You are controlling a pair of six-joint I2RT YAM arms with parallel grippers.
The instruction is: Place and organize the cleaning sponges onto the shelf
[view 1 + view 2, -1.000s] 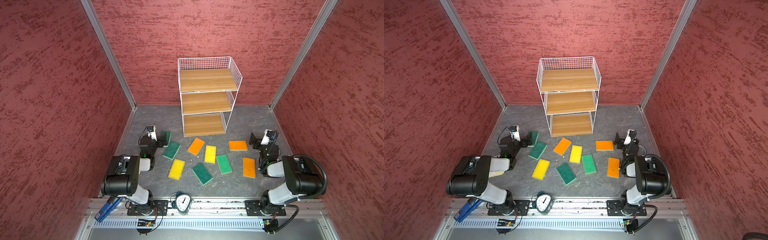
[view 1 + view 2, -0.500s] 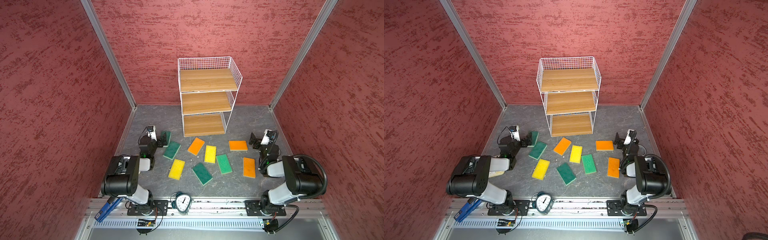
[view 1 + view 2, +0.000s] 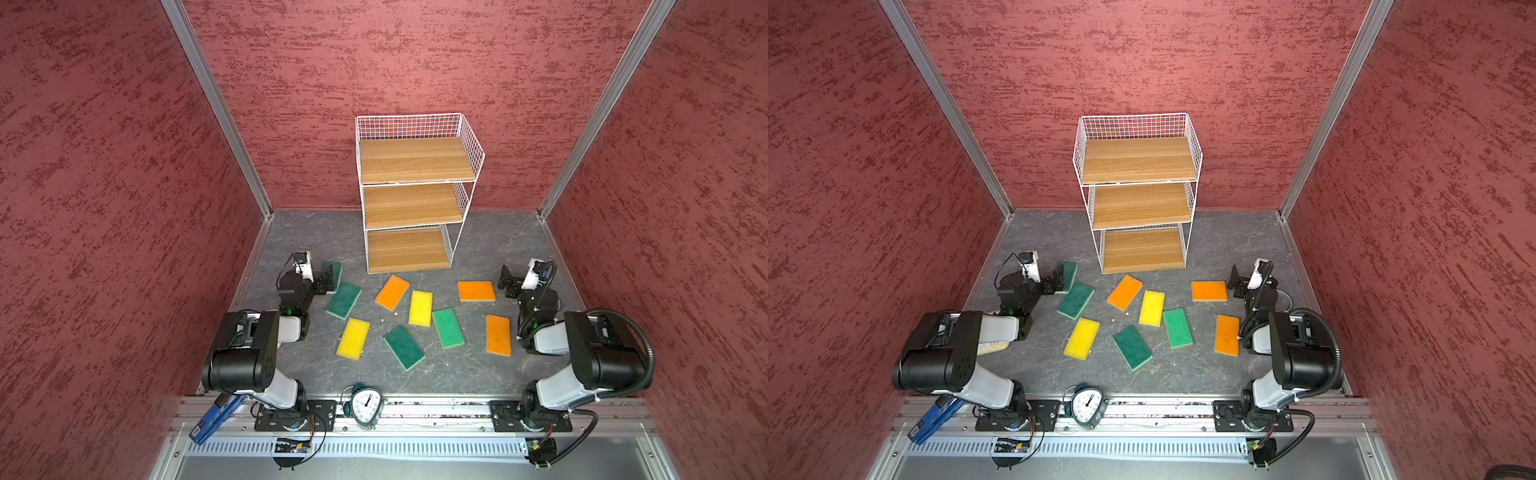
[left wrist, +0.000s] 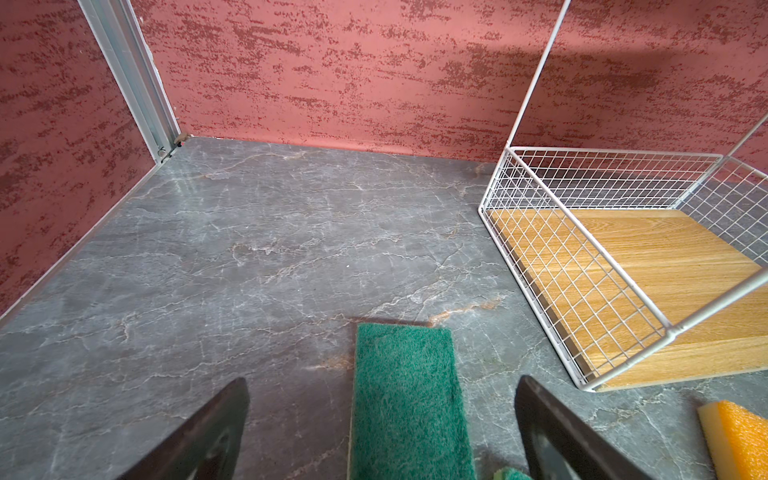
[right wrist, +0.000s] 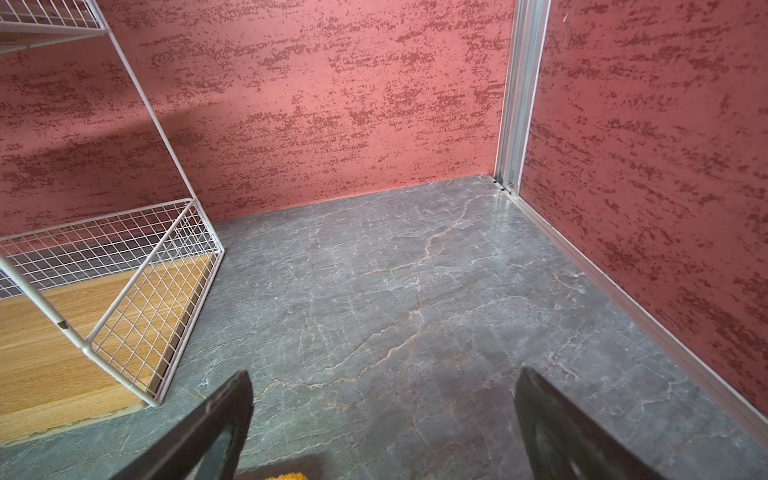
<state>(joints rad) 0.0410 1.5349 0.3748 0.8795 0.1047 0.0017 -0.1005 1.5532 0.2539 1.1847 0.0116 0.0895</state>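
At the far left, our left fingers (image 4: 199, 440) are spread wide and low over the grey worktop (image 3: 478, 374). A dark green sponge (image 4: 409, 399) lies flat between them, clear of both. Just right of it a second dark green sponge (image 3: 343, 300) lies aslant. Nearer the front rail sit a yellow sponge (image 3: 353, 338) and a third dark green sponge (image 3: 404, 347). An alarm clock (image 3: 366, 405) stands on the rail itself. In the middle, an orange sponge (image 3: 392, 292) and a second yellow sponge (image 3: 420, 307) lie side by side just in front of the shelf (image 3: 415, 203). The shelf stands by the back wall, three wooden boards in a white wire frame. A lighter green sponge (image 3: 448, 327) lies just beside the second yellow sponge. Farther right we see a second orange sponge (image 3: 476, 291) and, nearer the rail, a third orange sponge (image 3: 498, 335). All nine lie flat on the worktop. At the right, our right fingers (image 5: 208, 436) are also spread wide and hold nothing. They hang over bare worktop just beside the second orange sponge, near the shelf's bottom corner.
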